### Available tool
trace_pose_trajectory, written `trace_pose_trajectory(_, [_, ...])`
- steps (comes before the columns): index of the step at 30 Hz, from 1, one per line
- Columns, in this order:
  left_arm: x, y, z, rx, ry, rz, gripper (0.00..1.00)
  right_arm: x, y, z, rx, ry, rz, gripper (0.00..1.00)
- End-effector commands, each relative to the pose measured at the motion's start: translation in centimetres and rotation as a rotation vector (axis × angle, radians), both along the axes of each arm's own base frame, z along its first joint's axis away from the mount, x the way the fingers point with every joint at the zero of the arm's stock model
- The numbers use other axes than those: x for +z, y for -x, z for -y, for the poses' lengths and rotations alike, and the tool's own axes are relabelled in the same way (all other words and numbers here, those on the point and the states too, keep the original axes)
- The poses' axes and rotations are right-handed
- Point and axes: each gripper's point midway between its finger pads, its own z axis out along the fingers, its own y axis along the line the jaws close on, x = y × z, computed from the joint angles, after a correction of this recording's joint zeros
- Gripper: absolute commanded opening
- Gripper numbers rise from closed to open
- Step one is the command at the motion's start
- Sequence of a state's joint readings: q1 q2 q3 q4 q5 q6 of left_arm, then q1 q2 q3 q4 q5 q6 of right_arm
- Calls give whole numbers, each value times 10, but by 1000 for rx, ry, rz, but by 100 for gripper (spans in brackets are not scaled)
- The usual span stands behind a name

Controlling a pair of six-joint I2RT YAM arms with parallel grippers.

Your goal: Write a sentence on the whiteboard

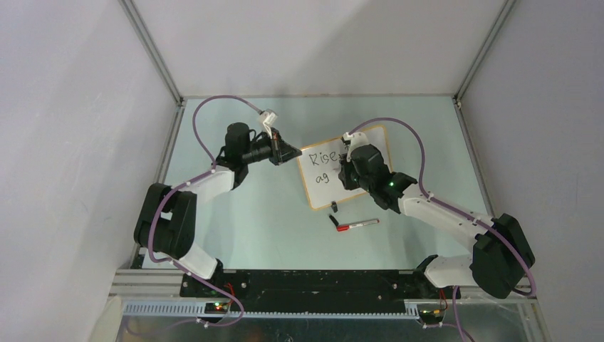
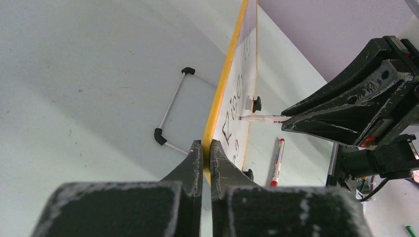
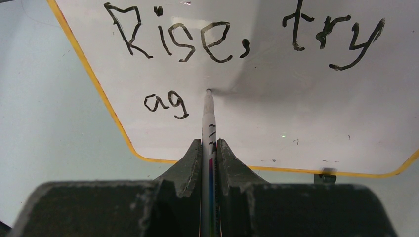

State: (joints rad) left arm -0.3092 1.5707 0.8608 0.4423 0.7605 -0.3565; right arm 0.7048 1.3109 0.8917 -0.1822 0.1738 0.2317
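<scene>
Plainly, the small white whiteboard with its thin orange frame (image 1: 326,189) sat on the pale green tabletop (image 1: 256,221) between the two arms. The left gripper (image 2: 207,149) was clenched on the board's orange edge, its two dark fingers pinched together on the frame. The right gripper (image 3: 210,148) was clamped around a slim white marker (image 3: 208,116), whose black tip touched the board's surface just right of the letters "ag". The black handwritten sentence (image 3: 216,43) read "Rise, try" on its upper line, and only "ag" stood on the line beneath. A small black clip foot (image 3: 326,174) sat on the board's near frame. A second white marker with a red end (image 1: 360,224) rested on the tabletop just beside the board's near edge, apart from both grippers.
</scene>
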Motion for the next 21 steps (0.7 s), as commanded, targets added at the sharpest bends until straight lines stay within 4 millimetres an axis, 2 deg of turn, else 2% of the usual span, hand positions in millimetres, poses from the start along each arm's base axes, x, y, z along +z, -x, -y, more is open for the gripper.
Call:
trace_pose_trajectory(1, [7,2,4,-15,-29,40,3,5,-7,-6,6,-20,23,0])
trace_pose_trajectory(21, [6,2,4,-16,-31,34,2,-3,2,-11,50,-3,-10,0])
